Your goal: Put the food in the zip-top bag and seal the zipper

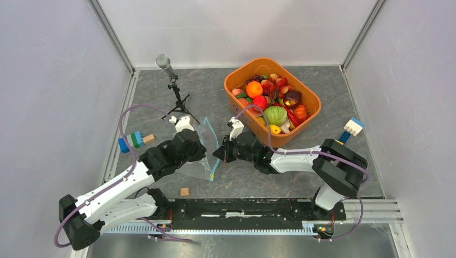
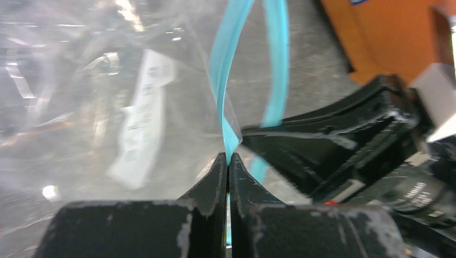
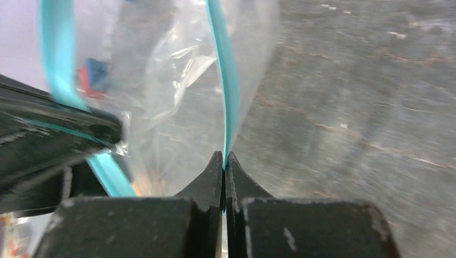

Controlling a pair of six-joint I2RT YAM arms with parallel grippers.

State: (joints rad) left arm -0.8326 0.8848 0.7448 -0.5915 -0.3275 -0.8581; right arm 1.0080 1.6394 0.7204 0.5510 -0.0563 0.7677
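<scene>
The clear zip-top bag [image 1: 200, 156] hangs between my two grippers at mid-table, its white label [image 2: 142, 118] facing the left wrist camera. My left gripper [image 1: 206, 152] [image 2: 228, 157] is shut on one side of the teal zipper [image 2: 222, 80]. My right gripper [image 1: 216, 153] [image 3: 223, 156] is shut on the zipper's other side [image 3: 226, 91]. The two strips stand apart, so the mouth is open a little. The food [image 1: 271, 105] lies heaped in the orange bin [image 1: 263, 60]: an orange [image 1: 254, 88], a green round piece [image 1: 275, 114], red and yellow pieces.
A microphone on a small tripod [image 1: 173, 88] stands behind the bag. Coloured building blocks [image 1: 132, 141] and a wooden cube [image 1: 149, 138] lie at the left, another cube [image 1: 185, 191] near the front rail. A white and blue block [image 1: 352, 128] sits at the right.
</scene>
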